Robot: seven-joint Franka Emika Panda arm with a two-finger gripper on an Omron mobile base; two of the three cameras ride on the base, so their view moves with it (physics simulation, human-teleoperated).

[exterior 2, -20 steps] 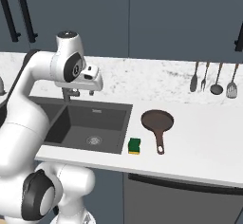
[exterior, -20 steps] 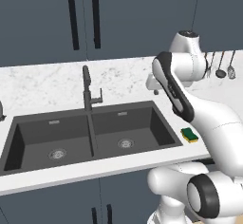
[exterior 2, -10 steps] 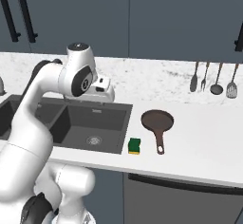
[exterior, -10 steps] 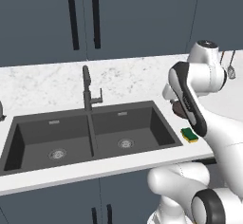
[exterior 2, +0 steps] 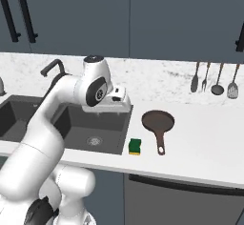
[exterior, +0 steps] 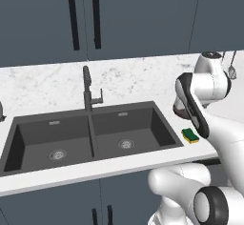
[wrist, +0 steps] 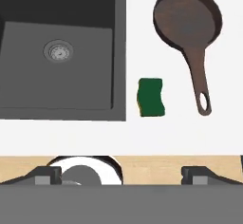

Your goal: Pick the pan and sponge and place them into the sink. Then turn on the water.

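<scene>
1. The sink is big, dark grey and has two bowls with a wall between them. It sits to the left of the gripper in the hand view.
2. Each bowl has a round shiny drain. One drain shows in the hand view, up and to the left of the gripper.
3. A tall dark tap stands behind the sink, at the middle wall. No water comes out of it.
4. The gripper hangs above the front right edge of the sink, over the white counter. Its two dark finger tips stand far apart, one at each side of the hand view. Nothing is between them, so the gripper is wide and holds nothing.
5. The sponge is a small green block with a bit of yellow on one edge. It lies flat on the counter, just right of the sink rim, ahead of the gripper and a little to its right. It touches neither the gripper nor the pan.
6. The pan is round, shallow and dark brown. It lies on the counter to the right of the sponge and farther from the gripper. Its long handle points back toward the gripper, and the handle end has a hole.
7. Four cooking tools hang on the wall behind the pan, far to the right.
</scene>
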